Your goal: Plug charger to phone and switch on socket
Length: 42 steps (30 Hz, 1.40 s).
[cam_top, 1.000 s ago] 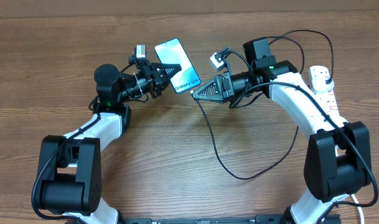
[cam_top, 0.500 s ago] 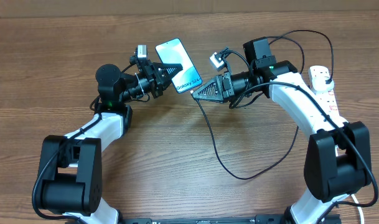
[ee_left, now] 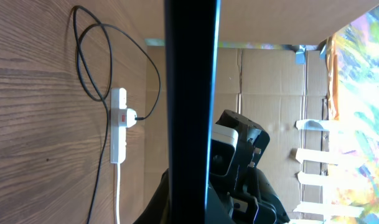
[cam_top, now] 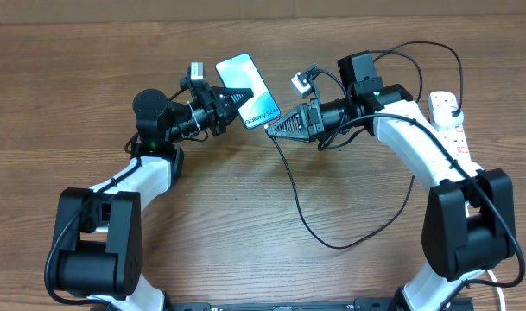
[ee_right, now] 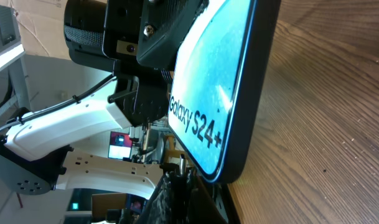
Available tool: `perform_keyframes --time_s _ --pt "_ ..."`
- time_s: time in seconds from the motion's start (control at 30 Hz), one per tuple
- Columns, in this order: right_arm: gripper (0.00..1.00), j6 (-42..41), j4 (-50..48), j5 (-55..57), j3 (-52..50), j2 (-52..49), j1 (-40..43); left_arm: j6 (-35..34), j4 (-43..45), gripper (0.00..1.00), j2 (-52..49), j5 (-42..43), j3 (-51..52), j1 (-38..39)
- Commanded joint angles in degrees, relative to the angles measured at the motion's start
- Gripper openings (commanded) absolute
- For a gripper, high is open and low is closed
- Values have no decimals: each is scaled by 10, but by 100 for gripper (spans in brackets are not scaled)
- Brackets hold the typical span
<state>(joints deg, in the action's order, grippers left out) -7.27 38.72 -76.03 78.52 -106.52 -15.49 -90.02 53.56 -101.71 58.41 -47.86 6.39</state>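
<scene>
My left gripper [cam_top: 232, 101] is shut on the phone [cam_top: 248, 90] and holds it tilted above the table, screen up, with the "Galaxy" text toward my right gripper. In the left wrist view the phone [ee_left: 189, 93] is an edge-on dark bar. My right gripper [cam_top: 275, 128] is shut on the charger's connector tip [ee_right: 182, 163], which sits just below the phone's lower short edge [ee_right: 229, 168] and apart from it. The black cable [cam_top: 332, 244] loops over the table to the socket [cam_top: 448, 117] at the far right, where the white plug [cam_top: 453, 102] sits.
The socket [ee_left: 117, 134] and its thick white cord [ee_left: 116, 193] also show in the left wrist view, with loops of black cable [ee_left: 89, 62] beside them. Cardboard walls [ee_left: 270, 81] stand behind the table. The cable loop lies between the two arm bases.
The left gripper has held the phone still. The right arm has held still.
</scene>
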Motion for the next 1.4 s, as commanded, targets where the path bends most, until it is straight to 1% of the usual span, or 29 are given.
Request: perform_keyframes --time_s 0.0,0.57,0.67,0.93,1.2,1.37 --pt "4 -3 -5 1 -5 10 -3 11 7 4 1 -2 -11 5" --pt "4 -20 -17 19 -5 10 -3 11 7 4 1 1 -11 7" --pt "4 -35 -28 18 -5 10 -3 11 7 4 1 1 -11 9" --pt "4 -35 -35 19 -5 10 -3 11 7 4 1 2 -11 9" --pt "4 -65 -57 23 -5 10 -3 12 7 4 1 12 -11 9" --pt "4 -65 -61 23 -5 10 -3 13 7 4 1 13 -11 9"
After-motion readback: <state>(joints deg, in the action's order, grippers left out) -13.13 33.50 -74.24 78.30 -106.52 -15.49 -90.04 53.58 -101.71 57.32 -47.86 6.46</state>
